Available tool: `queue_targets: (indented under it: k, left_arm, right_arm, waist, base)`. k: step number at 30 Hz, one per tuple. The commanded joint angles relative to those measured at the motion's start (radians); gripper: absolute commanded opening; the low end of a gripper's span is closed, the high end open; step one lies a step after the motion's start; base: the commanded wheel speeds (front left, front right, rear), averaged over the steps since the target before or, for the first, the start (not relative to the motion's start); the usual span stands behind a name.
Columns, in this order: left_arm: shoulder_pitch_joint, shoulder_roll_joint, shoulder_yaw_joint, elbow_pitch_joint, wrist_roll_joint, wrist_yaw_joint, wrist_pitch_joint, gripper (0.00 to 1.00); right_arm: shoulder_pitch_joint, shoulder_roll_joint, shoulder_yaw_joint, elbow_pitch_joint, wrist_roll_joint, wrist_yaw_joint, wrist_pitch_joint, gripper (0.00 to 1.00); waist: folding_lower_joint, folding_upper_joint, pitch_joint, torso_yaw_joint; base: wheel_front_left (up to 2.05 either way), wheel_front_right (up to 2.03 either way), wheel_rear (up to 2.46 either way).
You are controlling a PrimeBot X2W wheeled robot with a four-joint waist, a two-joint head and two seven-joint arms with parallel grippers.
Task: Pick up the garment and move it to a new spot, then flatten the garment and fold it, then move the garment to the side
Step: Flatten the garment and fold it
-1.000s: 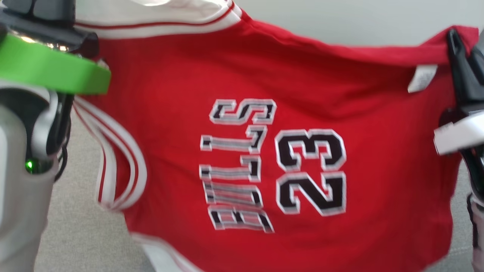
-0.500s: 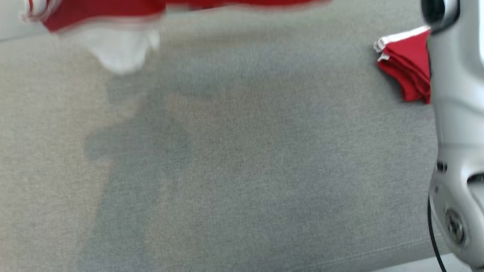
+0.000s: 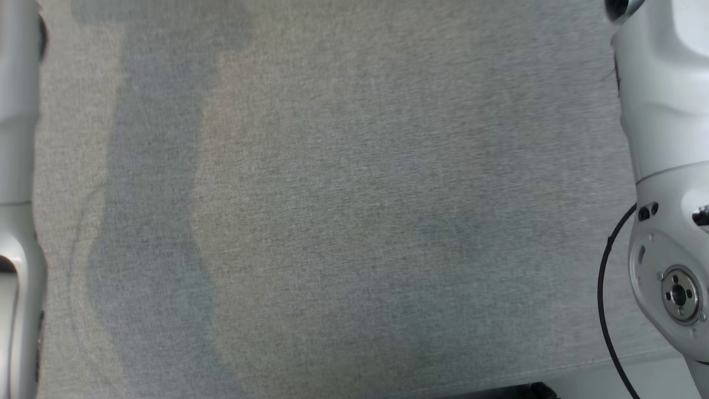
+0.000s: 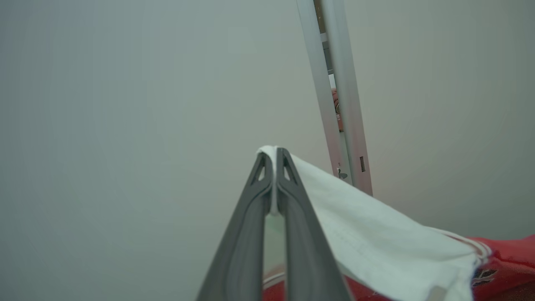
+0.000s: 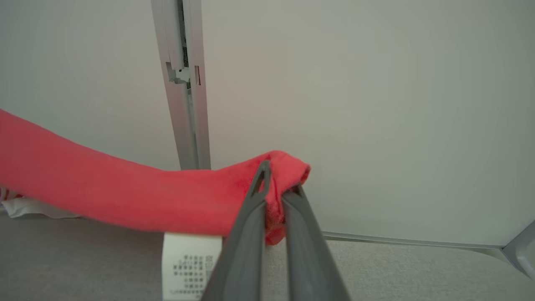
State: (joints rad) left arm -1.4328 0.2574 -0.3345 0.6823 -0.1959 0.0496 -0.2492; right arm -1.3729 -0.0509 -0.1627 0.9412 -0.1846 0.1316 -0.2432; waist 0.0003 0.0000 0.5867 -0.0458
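Note:
The garment is a red jersey with white trim. In the left wrist view my left gripper (image 4: pixel 273 156) is shut on its white edge (image 4: pixel 376 234), and the red body (image 4: pixel 508 259) trails off to the lower right. Seen from the right wrist, my right gripper (image 5: pixel 278 179) is shut on a bunched red hem (image 5: pixel 125 192), which stretches away to the left; a white care label (image 5: pixel 190 265) hangs under it. Both held edges are lifted above the grey surface. The head view looks down on the grey fabric surface (image 3: pixel 354 210), with pale arm parts at the left (image 3: pixel 16 166) and right (image 3: pixel 664 166) edges.
A pale wall with an upright metal frame strip (image 4: pixel 338 104), (image 5: pixel 184 83) stands behind the surface. Along the wall's foot runs a metal rail (image 5: pixel 418 241). The grey surface's near edge (image 3: pixel 554 370) lies at the bottom of the head view.
The head camera has swung down: the jersey that filled the view a second ago has slid off the top, and the folded red cloth seen at the right is gone from the frame.

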Motion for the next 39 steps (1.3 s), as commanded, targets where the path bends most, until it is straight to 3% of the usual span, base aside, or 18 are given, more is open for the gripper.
queue_targets:
  k: [1, 4, 10, 19, 28, 39]
  left_arm:
    - [0.023, -0.002, 0.011, -0.012, -0.017, -0.005, -0.012, 0.0]
    - [0.089, 0.002, 0.021, -0.038, -0.034, -0.024, -0.017, 0.0]
    - [0.271, 0.031, 0.06, -0.187, -0.073, -0.043, -0.017, 0.0]
    - [0.665, 0.029, 0.135, -0.483, -0.131, -0.026, -0.017, 0.0]
    - [1.15, -0.015, 0.165, -0.747, -0.148, 0.018, -0.016, 0.0]
    - [1.563, -0.057, 0.143, -0.889, -0.153, 0.071, -0.016, 0.0]
  right_arm:
    - [0.015, -0.002, -0.005, 0.014, 0.006, -0.002, -0.013, 0.0]
    - [0.041, -0.001, 0.009, 0.035, 0.04, -0.002, -0.023, 0.0]
    - [0.146, -0.003, 0.077, -0.078, 0.167, -0.002, -0.022, 0.0]
    - [0.393, -0.002, 0.092, -0.226, 0.308, -0.002, -0.022, 0.0]
    - [0.708, -0.001, 0.122, -0.336, 0.451, -0.002, -0.022, 0.0]
    - [1.078, -0.001, 0.14, -0.543, 0.535, -0.002, -0.022, 0.0]
  waist:
    - [-0.0003, 0.0, 0.093, 0.059]
    - [-0.0003, 0.0, 0.087, 0.059]
    - [-0.0003, 0.0, 0.043, 0.046]
    - [-0.0003, 0.0, -0.096, 0.029]
    - [-0.0003, 0.0, -0.28, 0.016]
    - [-0.0003, 0.0, -0.431, 0.021]
  base:
    - [0.0, 0.0, 0.0]
    - [0.0, 0.0, 0.0]
    - [0.0, 0.0, 0.0]
    - [0.0, 0.0, 0.0]
    - [0.0, 0.0, 0.0]
    - [0.0, 0.0, 0.0]
